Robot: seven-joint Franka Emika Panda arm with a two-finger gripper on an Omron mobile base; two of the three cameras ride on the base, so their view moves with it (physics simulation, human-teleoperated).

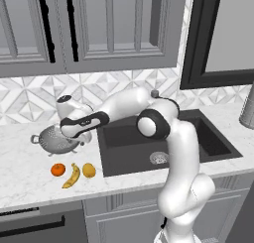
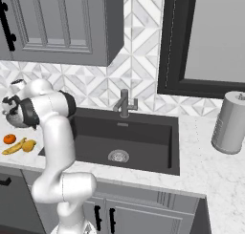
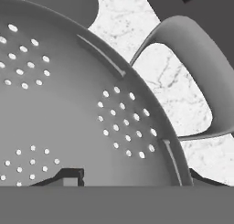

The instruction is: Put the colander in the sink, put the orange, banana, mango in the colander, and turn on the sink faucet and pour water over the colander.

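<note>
While the gripper (image 3: 132, 179) sits over the colander (image 1: 52, 140) rim by its loop handle (image 3: 192, 72), one fingertip (image 3: 68, 176) shows inside; finger spread seemingly partial, grip unclear.

A: Where's the colander (image 1: 52, 139)?
B: On the counter (image 1: 25, 182), left of the sink (image 1: 124, 152), near the backsplash. Gripper (image 1: 79, 136) sits at its right rim.
A: Fruit?
B: In a row in front of the colander: orange (image 1: 58, 169) left, banana (image 1: 72, 176) middle, mango (image 1: 89, 170) right, nearest the sink.
A: Faucet?
B: Sink faucet (image 2: 124, 103) stands behind the sink. Paper towel roll (image 2: 230, 122) is on the counter right of the sink.
</note>
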